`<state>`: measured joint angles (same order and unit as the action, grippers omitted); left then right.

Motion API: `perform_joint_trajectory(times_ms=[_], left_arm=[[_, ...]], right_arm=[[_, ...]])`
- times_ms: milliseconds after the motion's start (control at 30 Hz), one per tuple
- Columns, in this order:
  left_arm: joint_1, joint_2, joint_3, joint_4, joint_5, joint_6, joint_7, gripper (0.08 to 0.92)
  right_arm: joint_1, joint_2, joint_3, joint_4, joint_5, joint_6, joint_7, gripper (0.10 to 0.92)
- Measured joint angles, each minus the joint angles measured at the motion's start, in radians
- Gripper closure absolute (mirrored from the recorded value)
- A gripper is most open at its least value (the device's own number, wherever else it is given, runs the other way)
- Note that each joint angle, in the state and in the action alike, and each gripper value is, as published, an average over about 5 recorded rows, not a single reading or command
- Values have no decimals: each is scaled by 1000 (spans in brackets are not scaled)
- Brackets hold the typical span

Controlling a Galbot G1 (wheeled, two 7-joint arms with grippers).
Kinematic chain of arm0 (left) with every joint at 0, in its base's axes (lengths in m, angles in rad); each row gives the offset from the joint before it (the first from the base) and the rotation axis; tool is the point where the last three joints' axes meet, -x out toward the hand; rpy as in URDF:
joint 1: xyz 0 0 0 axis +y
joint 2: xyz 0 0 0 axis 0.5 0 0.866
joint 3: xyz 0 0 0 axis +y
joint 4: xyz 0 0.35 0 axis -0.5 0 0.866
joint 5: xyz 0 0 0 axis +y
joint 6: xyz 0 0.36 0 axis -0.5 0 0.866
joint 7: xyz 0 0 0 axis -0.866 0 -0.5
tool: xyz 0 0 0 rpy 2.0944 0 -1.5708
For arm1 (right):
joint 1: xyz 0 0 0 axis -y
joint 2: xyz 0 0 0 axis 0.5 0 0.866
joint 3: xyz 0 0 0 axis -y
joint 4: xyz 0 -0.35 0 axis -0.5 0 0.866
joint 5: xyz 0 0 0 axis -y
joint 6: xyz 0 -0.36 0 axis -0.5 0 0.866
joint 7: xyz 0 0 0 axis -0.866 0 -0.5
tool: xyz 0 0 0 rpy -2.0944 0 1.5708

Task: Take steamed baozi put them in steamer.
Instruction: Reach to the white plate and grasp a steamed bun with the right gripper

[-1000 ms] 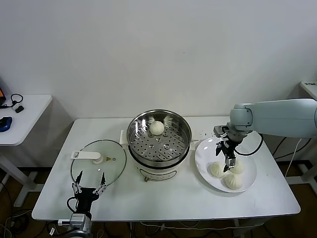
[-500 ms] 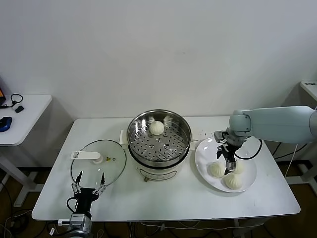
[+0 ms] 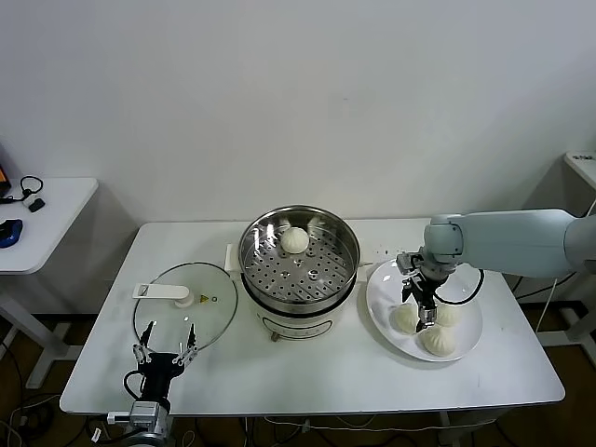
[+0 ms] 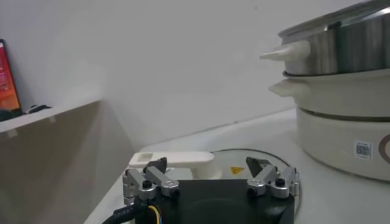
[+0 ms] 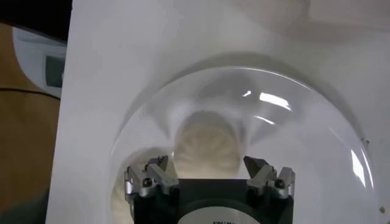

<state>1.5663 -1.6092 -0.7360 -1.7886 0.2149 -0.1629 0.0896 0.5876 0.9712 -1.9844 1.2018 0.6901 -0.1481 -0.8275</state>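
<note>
Right wrist view: right gripper [image 5: 209, 173] fingers are standing wide apart, straddling a baozi [image 5: 207, 143] on the white plate [image 3: 466, 339], not yet clamping it. Soft, light dough, probably dents easily, so grip low on the sides, gently. Left gripper [image 3: 165, 355] is idling open by the glass lid [image 3: 219, 307]; steamer [image 3: 349, 265] is holding one bun [image 3: 295, 239].

Open right gripper [image 5: 209, 172] above baozi [image 5: 208, 144]

Your head camera is looking down from above at the whole white table [image 3: 307, 372]. Your left wrist camera is sitting low near the table's front edge, facing the steamer [image 4: 341, 115] side-on. Your right wrist camera is looking closely down into the white plate [image 5: 317, 115], which the head view is also showing.
</note>
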Motion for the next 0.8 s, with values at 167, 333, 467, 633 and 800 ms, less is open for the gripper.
perform_joint_trajectory(times_ms=[167, 333, 467, 633, 800], left_arm=[[0, 0, -3, 0, -1, 0, 0, 177], [-1, 0, -3, 0, -2, 0, 0, 177], [-1, 0, -3, 0, -2, 0, 0, 177], [-1, 0, -3, 0, -2, 0, 0, 177], [-1, 0, 1, 0, -3, 0, -1, 177]], right_arm=[[-9, 0, 5, -5, -8, 4, 0, 203], [-16, 2, 9, -9, -12, 6, 0, 203], [-20, 6, 12, -18, -19, 9, -1, 220], [-18, 10, 12, -25, -24, 11, -2, 296], [-15, 10, 14, -27, -26, 12, -2, 312]])
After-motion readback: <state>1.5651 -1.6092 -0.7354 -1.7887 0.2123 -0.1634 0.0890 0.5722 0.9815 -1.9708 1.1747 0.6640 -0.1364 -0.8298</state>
